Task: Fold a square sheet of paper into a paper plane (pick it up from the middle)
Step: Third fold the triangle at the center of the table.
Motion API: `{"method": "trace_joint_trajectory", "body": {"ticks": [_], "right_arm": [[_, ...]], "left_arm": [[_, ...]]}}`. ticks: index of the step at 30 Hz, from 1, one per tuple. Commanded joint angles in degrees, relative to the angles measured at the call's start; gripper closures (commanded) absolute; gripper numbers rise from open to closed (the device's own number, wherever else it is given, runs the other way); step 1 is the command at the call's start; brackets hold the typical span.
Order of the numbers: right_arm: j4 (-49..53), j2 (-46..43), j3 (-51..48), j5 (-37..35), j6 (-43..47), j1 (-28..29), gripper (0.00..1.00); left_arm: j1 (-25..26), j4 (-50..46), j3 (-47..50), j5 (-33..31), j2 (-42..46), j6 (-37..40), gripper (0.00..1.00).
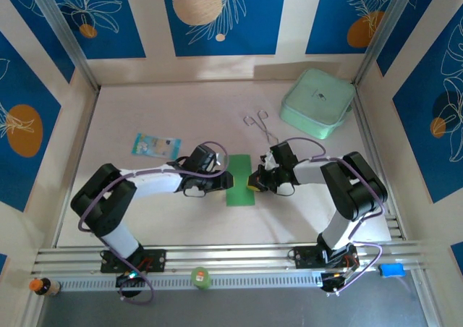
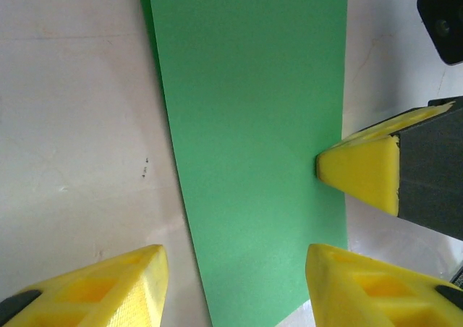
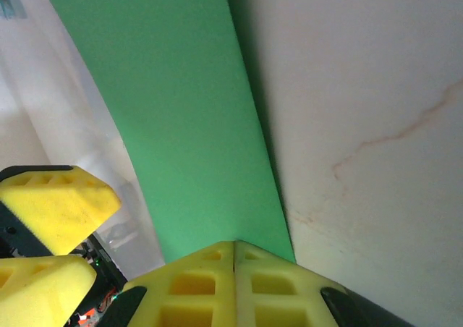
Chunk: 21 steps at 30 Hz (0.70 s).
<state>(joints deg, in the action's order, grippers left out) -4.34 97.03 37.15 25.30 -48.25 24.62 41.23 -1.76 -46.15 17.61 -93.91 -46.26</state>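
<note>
I am seeing the green paper (image 1: pixel 240 180) lying flat in the middle of the tabletop (image 1: pixel 159 218), between my two pincers. My left pincer (image 2: pixel 235 269) is hanging open over the paper's left side, holding nothing. My right pincer (image 3: pixel 235 258) is squeezing shut, its tip touching the paper's right edge; I cannot tell if it is pinching it.

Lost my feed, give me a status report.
Left fingers open over paper. Right fingers shut at its edge. Paper lies flat. Packet, box well clear.
</note>
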Motion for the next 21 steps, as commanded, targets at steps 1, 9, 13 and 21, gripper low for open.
{"method": "trace_joint_trajectory", "body": {"ticks": [1, 9, 13, 21], "right_arm": [[-0.16, 1.45, -2.83, 0.29, -1.55, -0.08, 1.0], [-0.26, 1.36, -3.35, 0.39, -1.87, -0.41, 1.0], [-0.27, 1.4, -3.64, 0.31, -1.98, -0.63, 1.0], [-0.32, 1.37, -4.15, 0.04, -1.94, -0.89, 1.0]], "left_arm": [[-0.89, 1.06, -1.81, 2.24, -1.49, -0.58, 0.47], [-1.12, 1.21, -2.72, 3.4, -4.39, -1.25, 0.49], [-1.07, 2.14, -2.6, 4.51, -5.29, -1.7, 0.51], [-1.09, 3.47, -2.63, 5.81, -6.72, -2.61, 0.58]]}}
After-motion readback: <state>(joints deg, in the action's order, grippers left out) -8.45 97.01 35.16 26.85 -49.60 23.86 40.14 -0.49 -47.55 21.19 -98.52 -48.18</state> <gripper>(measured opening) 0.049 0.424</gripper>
